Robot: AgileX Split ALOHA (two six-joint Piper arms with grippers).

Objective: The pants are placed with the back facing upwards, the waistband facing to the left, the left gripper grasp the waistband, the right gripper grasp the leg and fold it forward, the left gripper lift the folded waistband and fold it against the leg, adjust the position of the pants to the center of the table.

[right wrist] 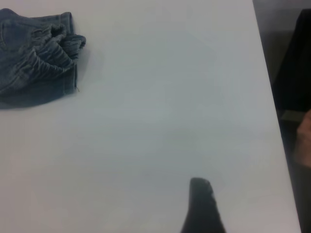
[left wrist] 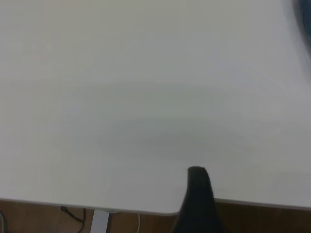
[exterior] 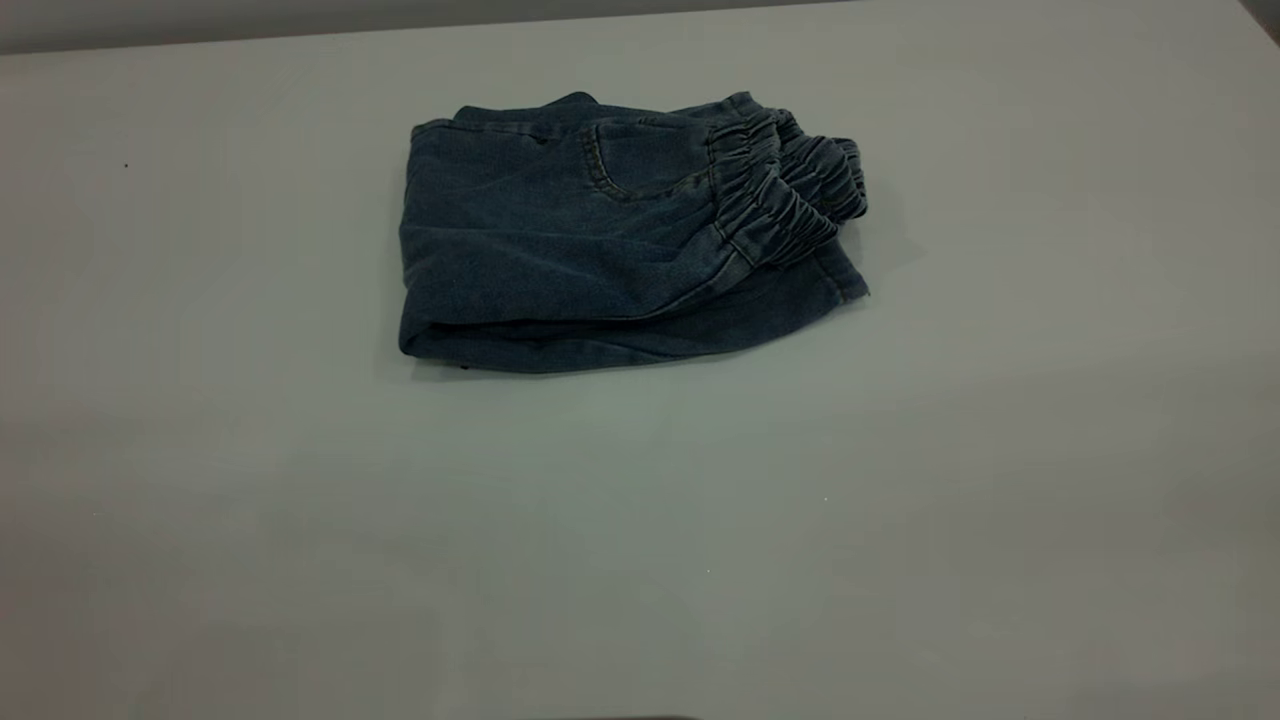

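Note:
The pants (exterior: 620, 230) lie folded into a compact denim bundle on the table (exterior: 640, 550), a little behind its middle. The elastic waistband (exterior: 780, 190) is bunched on top at the bundle's right end, beside a back pocket (exterior: 640, 160). A leg (exterior: 700, 335) forms the bottom layer and sticks out under the waistband. Neither gripper shows in the exterior view. In the left wrist view only a dark tip of my left gripper (left wrist: 198, 194) shows, over the table's edge. My right gripper (right wrist: 201, 204) shows as a similar dark tip, well away from the pants (right wrist: 34, 53).
In the left wrist view the table's edge (left wrist: 97, 206) borders brown floor with a cable (left wrist: 73, 213). The right wrist view shows the table's side edge (right wrist: 272, 111), a dark shape (right wrist: 296, 63) past it, and what may be a hand (right wrist: 305, 138).

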